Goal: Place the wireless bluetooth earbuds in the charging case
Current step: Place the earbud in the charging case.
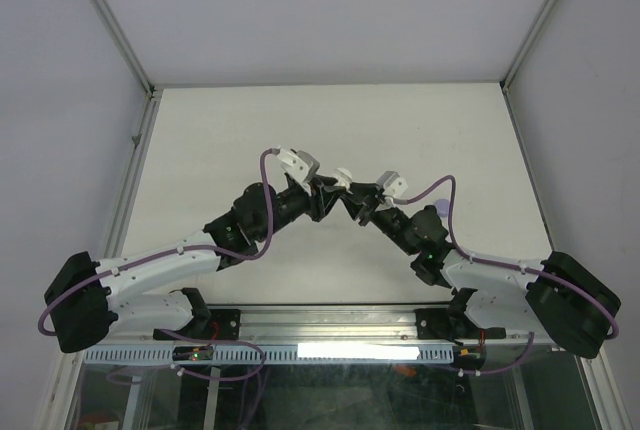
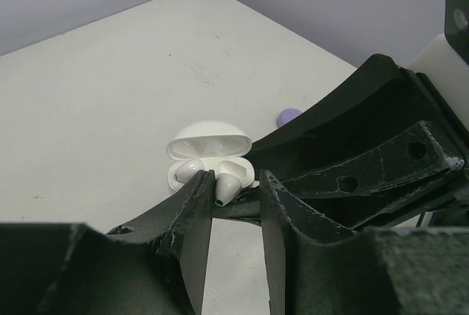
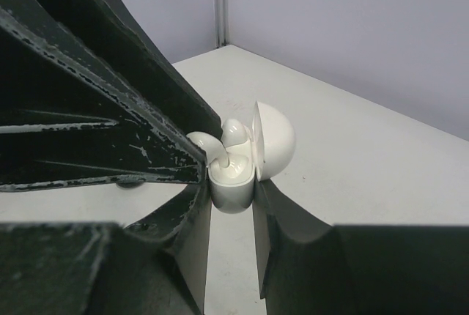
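Observation:
The white charging case (image 3: 233,187) is open, its lid (image 3: 275,139) tipped back, and it is held up off the table. My right gripper (image 3: 231,201) is shut on the case's body. One white earbud (image 2: 188,169) sits in its slot. A second white earbud (image 2: 226,186) rests with its stem in the case and its head sticking out. My left gripper (image 2: 236,182) is at the case's open mouth. Its jaws stand apart around that head, which leans on the left finger (image 2: 192,209). In the top view both grippers meet at the case (image 1: 345,178) mid-table.
A small lavender object (image 2: 289,116) lies on the white table beyond the case, half hidden by my right gripper's fingers. Pale walls enclose the table on the left, far and right sides (image 1: 330,10). Both arms reach in from the near rail (image 1: 320,325).

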Motion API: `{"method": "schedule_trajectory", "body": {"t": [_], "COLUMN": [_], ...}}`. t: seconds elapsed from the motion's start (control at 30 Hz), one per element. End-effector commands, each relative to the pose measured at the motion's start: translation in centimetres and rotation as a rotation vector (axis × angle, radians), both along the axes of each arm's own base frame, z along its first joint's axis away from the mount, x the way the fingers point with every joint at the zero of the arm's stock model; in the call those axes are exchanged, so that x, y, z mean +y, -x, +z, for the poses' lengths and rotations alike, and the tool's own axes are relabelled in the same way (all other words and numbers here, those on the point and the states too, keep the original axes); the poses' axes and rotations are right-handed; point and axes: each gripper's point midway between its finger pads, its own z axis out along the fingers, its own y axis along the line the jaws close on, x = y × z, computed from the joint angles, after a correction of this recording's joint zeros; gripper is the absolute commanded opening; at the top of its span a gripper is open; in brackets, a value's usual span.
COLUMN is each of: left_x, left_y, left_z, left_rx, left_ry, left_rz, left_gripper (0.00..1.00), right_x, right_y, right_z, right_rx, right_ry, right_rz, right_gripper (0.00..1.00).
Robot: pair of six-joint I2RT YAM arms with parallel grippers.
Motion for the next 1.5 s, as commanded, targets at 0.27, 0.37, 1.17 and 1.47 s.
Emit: {"method": "schedule_trajectory", "body": {"t": [0.27, 0.37, 1.17, 1.47], "left_x": [-1.2, -1.4, -0.4, 1.3], "left_y": [1.1, 1.4, 0.9, 1.1], "left_z": [1.6, 1.8, 5.4, 6.2], "left_rx": [0.298, 0.335, 0.298, 0.3], "left_ry": [0.115, 0.142, 0.148, 0.082], "left_rz": [0.013, 0.005, -0.004, -0.117], "left_gripper": [0.47, 0.47, 0.5, 0.58], "right_x": [-0.3, -0.2, -0.2, 0.4], "right_y": [-0.1, 0.0, 0.3, 1.6], "right_z": [4.1, 4.2, 3.3, 3.4], "right_rx": [-0.092, -0.09, -0.064, -0.077], "right_ry": [-0.117, -0.123, -0.094, -0.047], "right_rz": [-0.017, -0.011, 0.003, 0.097], "right_gripper": [0.12, 0.12, 0.12, 0.12]}}
